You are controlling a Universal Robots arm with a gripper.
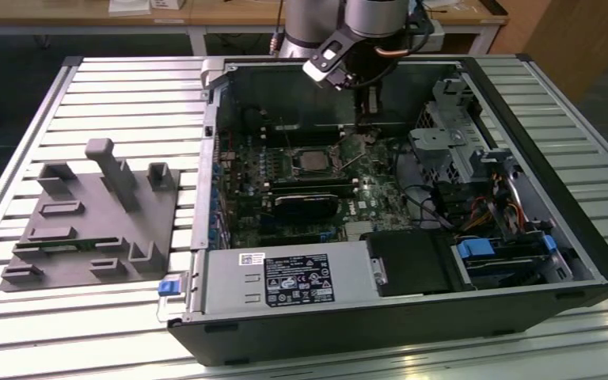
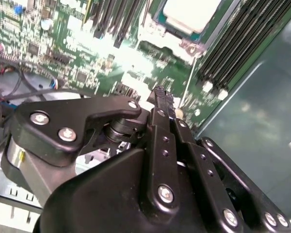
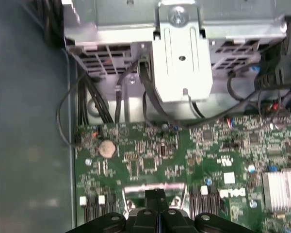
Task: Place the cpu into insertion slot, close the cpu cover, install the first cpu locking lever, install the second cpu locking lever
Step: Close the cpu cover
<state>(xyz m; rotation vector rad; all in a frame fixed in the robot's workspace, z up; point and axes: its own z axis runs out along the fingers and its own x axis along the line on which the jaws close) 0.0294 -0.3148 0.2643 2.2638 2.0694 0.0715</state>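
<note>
Cpu [image 1: 312,161] is seated in the slot [image 1: 292,162], near the middle of the board [image 1: 243,170], inside the case [image 1: 389,332] on the tabletop [image 1: 104,87].

In the second wrist view, nearest to farthest:
- The claw [image 2: 161,95] has its fingers pressed together with nothing visible between them. Its tip is low over the board.
- Just past the tip, a thin wire lever [image 2: 188,77] runs toward the slot.
- Beyond it, the cover [image 2: 170,39] appears folded down around the silvery cpu top.

Status, as a judgement: placement is done and the cover is apparently closed. The lever near the claw looks raised, not latched. Whether the other lever is latched cannot be determined.
</note>
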